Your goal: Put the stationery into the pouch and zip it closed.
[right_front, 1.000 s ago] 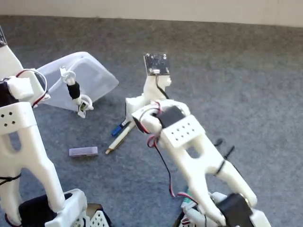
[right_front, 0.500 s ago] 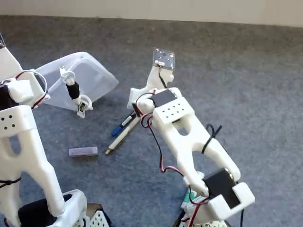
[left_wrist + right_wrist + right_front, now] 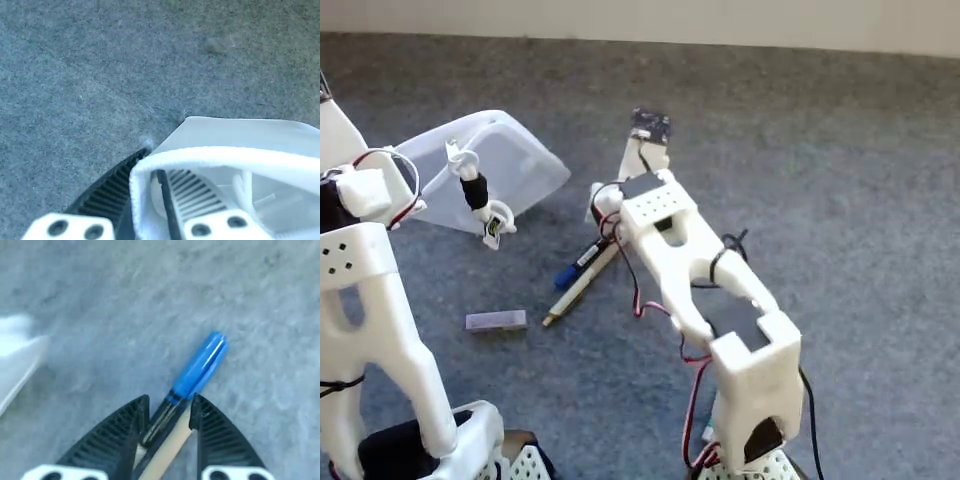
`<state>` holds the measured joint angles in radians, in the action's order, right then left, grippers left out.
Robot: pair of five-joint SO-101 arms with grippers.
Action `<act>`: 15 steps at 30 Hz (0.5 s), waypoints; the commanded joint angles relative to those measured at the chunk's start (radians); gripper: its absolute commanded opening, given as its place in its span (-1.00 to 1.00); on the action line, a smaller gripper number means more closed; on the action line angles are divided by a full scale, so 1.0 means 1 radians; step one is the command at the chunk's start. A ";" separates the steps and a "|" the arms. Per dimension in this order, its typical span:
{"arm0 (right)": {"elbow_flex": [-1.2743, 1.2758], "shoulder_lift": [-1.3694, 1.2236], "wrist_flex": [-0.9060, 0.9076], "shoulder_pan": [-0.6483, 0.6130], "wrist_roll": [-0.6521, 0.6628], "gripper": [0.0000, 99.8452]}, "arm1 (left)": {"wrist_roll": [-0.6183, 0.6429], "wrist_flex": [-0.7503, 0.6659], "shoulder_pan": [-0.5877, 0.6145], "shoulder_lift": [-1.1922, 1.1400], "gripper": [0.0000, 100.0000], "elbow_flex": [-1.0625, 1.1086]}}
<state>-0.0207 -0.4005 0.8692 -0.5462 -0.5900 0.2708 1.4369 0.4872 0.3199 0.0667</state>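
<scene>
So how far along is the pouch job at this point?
Done: nothing; the pouch looks empty. In hand: left hand clamps its rim; right hand straddles the blue pen and pencil, not yet lifted. Left: those, the small grey block, then zipping.

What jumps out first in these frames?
The left gripper is clamped on the rim of a translucent pouch, held open at the far left of the grey carpet. Near the middle, the right gripper is down over a blue-capped pen and a tan pencil lying side by side. A small grey block lies alone, nearer the arm bases.
</scene>
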 commanded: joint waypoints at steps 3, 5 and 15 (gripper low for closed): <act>-0.160 -0.094 -0.002 0.041 -0.005 -0.75 | 0.012 -0.021 0.013 -0.010 -0.99 0.008; -0.194 -0.131 0.033 0.041 -0.005 -0.75 | 0.012 -0.023 0.013 -0.012 -0.99 0.008; -0.510 -0.328 0.260 0.044 -0.003 -0.98 | 0.012 -0.021 0.013 -0.013 -0.99 0.008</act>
<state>-0.3798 -0.6935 1.0457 -0.5048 -0.5900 0.2708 1.4369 0.4872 0.3199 0.0667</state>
